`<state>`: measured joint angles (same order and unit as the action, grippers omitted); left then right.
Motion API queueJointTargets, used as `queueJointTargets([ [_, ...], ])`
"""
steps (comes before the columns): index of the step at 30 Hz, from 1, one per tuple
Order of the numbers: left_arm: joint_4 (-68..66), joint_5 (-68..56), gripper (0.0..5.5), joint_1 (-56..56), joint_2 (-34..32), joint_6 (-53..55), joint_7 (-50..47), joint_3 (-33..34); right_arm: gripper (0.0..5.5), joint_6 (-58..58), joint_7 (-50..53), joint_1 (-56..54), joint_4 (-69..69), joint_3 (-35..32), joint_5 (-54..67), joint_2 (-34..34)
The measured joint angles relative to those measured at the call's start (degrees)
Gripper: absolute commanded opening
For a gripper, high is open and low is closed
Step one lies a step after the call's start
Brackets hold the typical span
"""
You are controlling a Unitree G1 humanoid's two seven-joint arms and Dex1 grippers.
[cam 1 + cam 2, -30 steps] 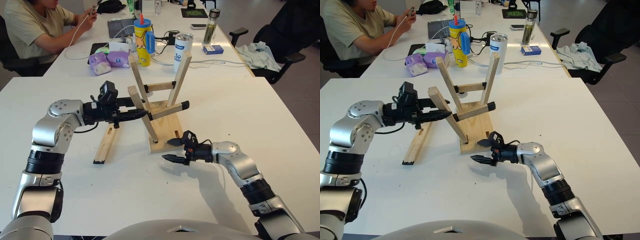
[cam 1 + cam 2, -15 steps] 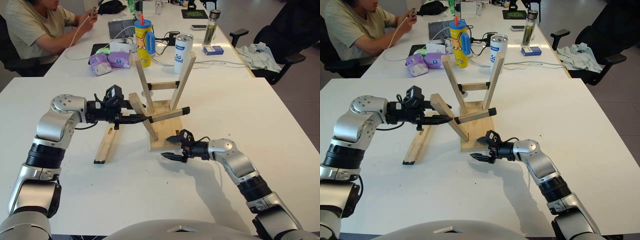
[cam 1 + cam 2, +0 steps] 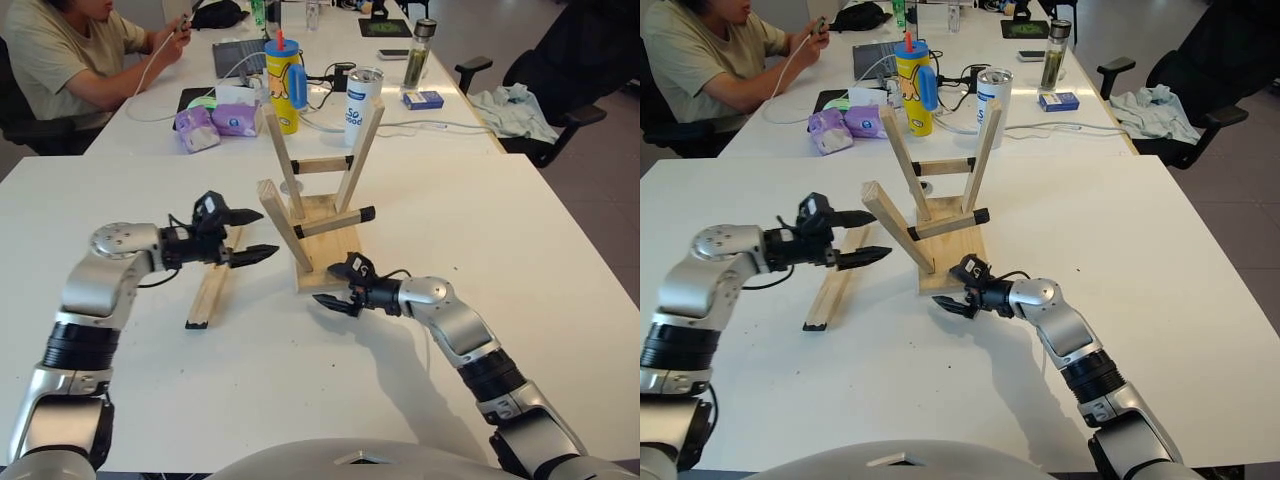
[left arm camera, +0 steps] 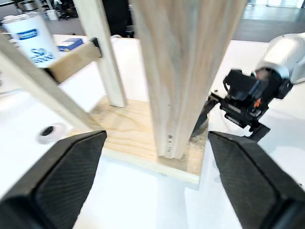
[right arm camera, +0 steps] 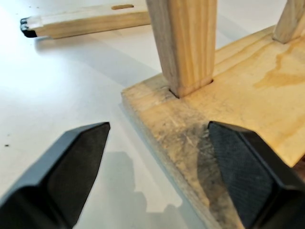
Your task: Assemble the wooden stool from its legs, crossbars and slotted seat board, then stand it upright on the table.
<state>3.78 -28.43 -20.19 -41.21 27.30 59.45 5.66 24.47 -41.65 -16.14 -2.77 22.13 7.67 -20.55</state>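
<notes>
The stool stands upside down, its slotted seat board [image 3: 336,250] flat on the white table. Three legs rise from it: the near leg [image 3: 284,226] leans left, and two more [image 3: 362,150] stand behind, joined by crossbars [image 3: 322,165]. A loose leg [image 3: 212,285] lies on the table to the left. My left gripper [image 3: 268,232] is open just left of the near leg, not touching it. My right gripper [image 3: 325,285] is open at the board's near corner [image 5: 157,109], one finger on either side of it. The near leg sits in its slot [image 5: 188,43].
On the far table stand a yellow bottle [image 3: 285,85], a white can [image 3: 365,95], tissue packs [image 3: 215,122], a laptop and cables. A person sits at its far left. Bare table lies in front of and to the right of the stool.
The stool still stands with its seat board flat. My left gripper drew back left from the near leg and opened. My right gripper shifted slightly left to the board's corner.
</notes>
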Motion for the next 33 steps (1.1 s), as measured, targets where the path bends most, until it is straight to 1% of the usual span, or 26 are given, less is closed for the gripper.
queueJointTargets([
  [1,1.0,-3.3,4.67,-0.7,-0.1,1.4,-2.1,4.3,3.83,0.0,0.5,0.0,0.0,0.0,0.0,0.2],
  [2,1.8,-7.0,4.67,-2.7,0.3,2.9,-5.0,8.1,3.83,0.1,1.0,0.1,0.0,0.0,-0.1,0.4],
  [4,3.9,-16.1,4.67,-10.4,2.4,5.4,-12.6,15.0,3.83,0.2,2.3,0.3,0.0,-0.2,-0.4,1.3],
  [5,5.1,-20.4,4.67,-15.2,4.4,6.3,-17.3,17.0,3.83,0.2,2.9,0.5,-0.1,-0.2,-0.4,1.8],
  [7,7.9,-25.7,4.67,-22.1,8.3,7.3,-24.6,17.8,3.83,0.3,3.9,0.6,-0.3,-0.1,-0.6,2.7],
  [9,10.5,-28.7,4.67,-26.4,12.6,8.3,-31.4,16.3,3.83,0.2,4.8,0.5,-0.8,0.3,-0.7,3.7],
  [10,11.4,-27.4,4.67,-26.3,13.6,9.6,-34.0,13.7,3.83,0.2,5.1,0.5,-0.9,0.3,-0.7,3.8],
  [12,11.7,-22.3,4.67,-22.2,14.3,12.3,-37.3,6.3,3.83,0.1,5.5,0.3,-1.2,0.4,-0.7,4.2],
  [14,10.1,-15.2,4.67,-15.2,14.4,14.3,-39.6,-2.5,3.83,-0.1,5.7,-0.2,-1.3,0.4,-0.7,4.6],
  [16,10.8,-10.1,4.67,-11.6,14.6,10.5,-41.5,-7.2,3.83,-0.1,6.1,-0.5,-2.3,0.8,-1.0,4.8],
  [19,12.0,-2.1,4.67,-10.7,14.5,6.8,-44.5,-10.9,3.83,0.0,7.0,-0.6,-3.9,1.1,-1.7,5.5],
  [21,11.0,1.4,4.67,-11.2,15.2,4.5,-46.1,-10.8,3.83,0.1,7.6,-0.5,-4.3,1.1,-2.1,6.0],
  [22,9.9,2.3,4.67,-11.3,15.5,4.3,-47.1,-9.6,3.83,0.1,7.7,-0.5,-4.4,1.2,-2.2,6.2],
  [25,10.9,2.6,4.67,-15.5,16.5,3.1,-50.3,-3.4,3.83,0.1,7.7,-0.5,-4.4,1.2,-2.2,6.4],
  [28,15.8,1.6,4.67,-20.7,18.6,-0.3,-51.5,0.4,3.83,0.1,7.9,-0.5,-4.5,1.2,-2.4,6.6],
  [29,17.0,1.5,4.67,-21.3,19.2,-1.0,-51.4,0.3,3.83,0.1,8.0,-0.5,-4.7,1.2,-2.6,6.7],
  [30,17.1,2.3,4.67,-21.4,19.6,-0.4,-51.2,-1.1,3.83,0.1,8.3,-0.4,-4.8,1.2,-2.8,6.9],
  [32,15.6,5.2,4.67,-19.5,19.2,3.4,-50.7,-5.8,3.83,0.1,8.4,-0.4,-5.0,1.2,-2.8,7.0],
  [33,14.0,7.4,4.67,-16.5,18.9,6.5,-50.7,-9.7,3.83,0.1,8.4,-0.5,-5.0,1.2,-2.8,7.2],
])
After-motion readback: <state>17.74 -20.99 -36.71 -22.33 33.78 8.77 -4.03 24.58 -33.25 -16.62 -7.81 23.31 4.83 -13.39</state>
